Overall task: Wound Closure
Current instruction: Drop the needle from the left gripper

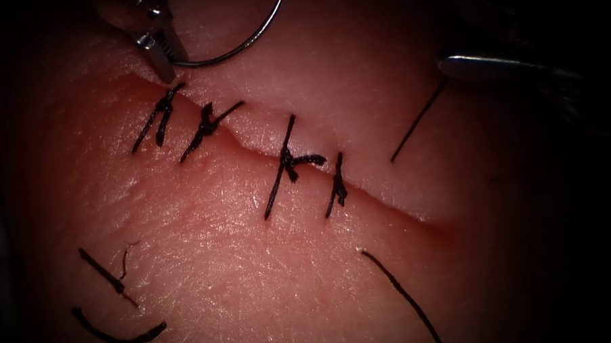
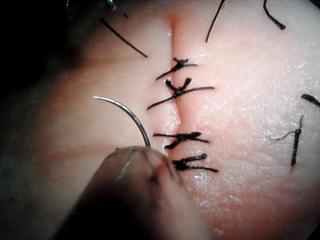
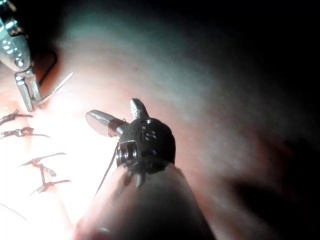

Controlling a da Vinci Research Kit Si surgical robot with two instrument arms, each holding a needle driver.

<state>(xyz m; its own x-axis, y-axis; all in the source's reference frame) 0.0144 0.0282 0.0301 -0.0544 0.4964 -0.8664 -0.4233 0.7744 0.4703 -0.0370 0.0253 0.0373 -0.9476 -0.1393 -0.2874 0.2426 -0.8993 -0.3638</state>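
Tissue: pale pink tissue (image 1: 201,242) across the endoscope view, with the cut (image 1: 386,198) running from upper left down to the right.
Stitches: four dark knotted stitches (image 1: 285,165) cross the cut along its left and middle stretch.
Left tool: the left tool (image 1: 161,59) sits at the upper left, jaws closed on the needle close to one end of its curve, just above the leftmost stitch.
Needle: the needle (image 1: 252,35) arcs up and to the right from those jaws, over the tissue above the cut, not in the tissue.
Right tool: the right tool (image 1: 489,67) lies at the upper right; in its wrist view the jaws stand apart. Thread (image 1: 419,120) slants down from near its tip; whether it is held, I cannot tell.
Loose bits: cut ends (image 1: 108,280) lie at the lower left; another strand (image 1: 406,300) runs off the lower right.
Progress: judging by this, the right end of the cut is still unstitched.
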